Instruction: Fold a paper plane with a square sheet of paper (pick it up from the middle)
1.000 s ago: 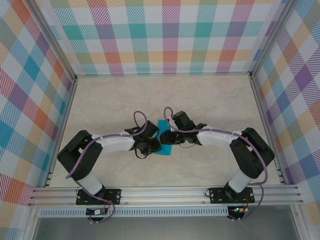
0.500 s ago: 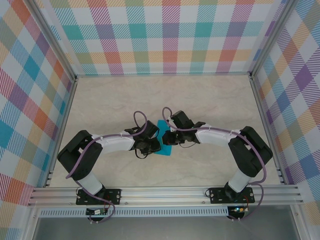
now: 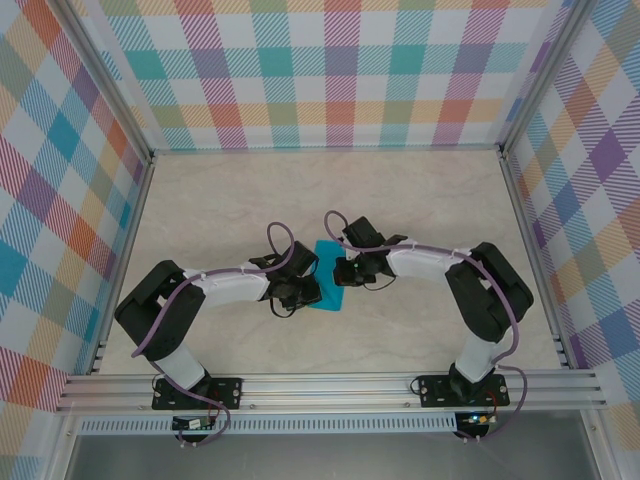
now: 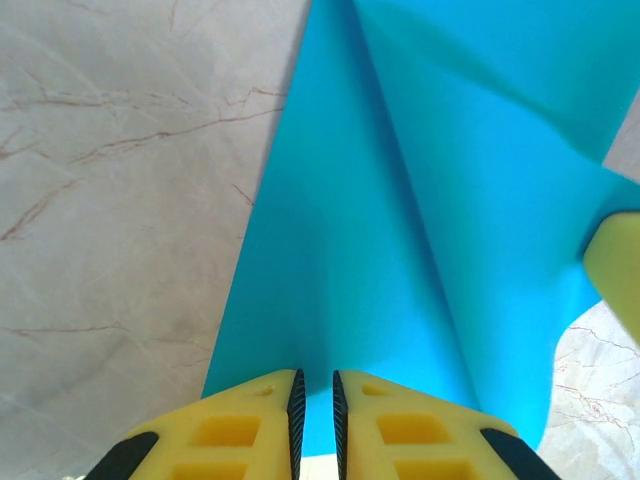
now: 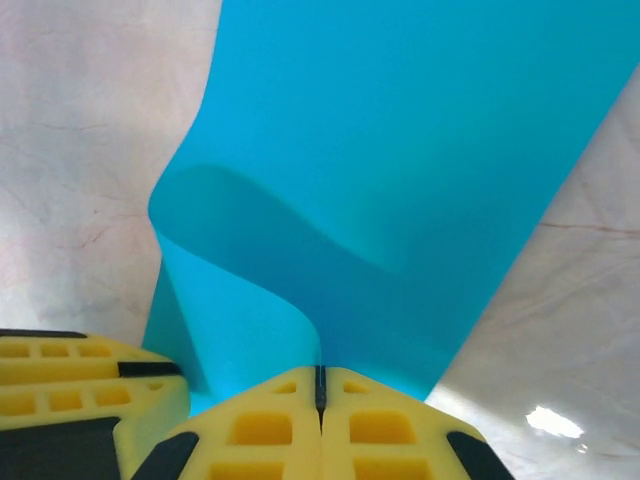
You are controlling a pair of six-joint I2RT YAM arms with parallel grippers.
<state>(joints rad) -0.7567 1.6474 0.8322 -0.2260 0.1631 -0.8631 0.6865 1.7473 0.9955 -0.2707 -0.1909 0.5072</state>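
Note:
The teal square sheet of paper (image 3: 326, 297) lies partly folded on the table between my two grippers. My right gripper (image 5: 320, 375) is shut on a curled-up flap of the sheet (image 5: 400, 150), which bends up from the table into its yellow fingertips. My left gripper (image 4: 315, 385) rests at the opposite edge of the sheet (image 4: 380, 230). Its jaws stand a narrow gap apart, with nothing pinched between them. A crease runs away from it across the paper. One right finger (image 4: 615, 265) shows at the edge of the left wrist view. In the top view the two grippers (image 3: 303, 290) (image 3: 344, 270) face each other over the paper.
The marble-patterned tabletop (image 3: 420, 200) spreads bare around the paper. Metal frame rails (image 3: 330, 385) and checked walls (image 3: 330, 70) enclose it on all sides. Both arms reach inward from the near corners.
My right gripper has closed on the raised flap of the paper and its arm has shifted slightly left. The left gripper has not moved.

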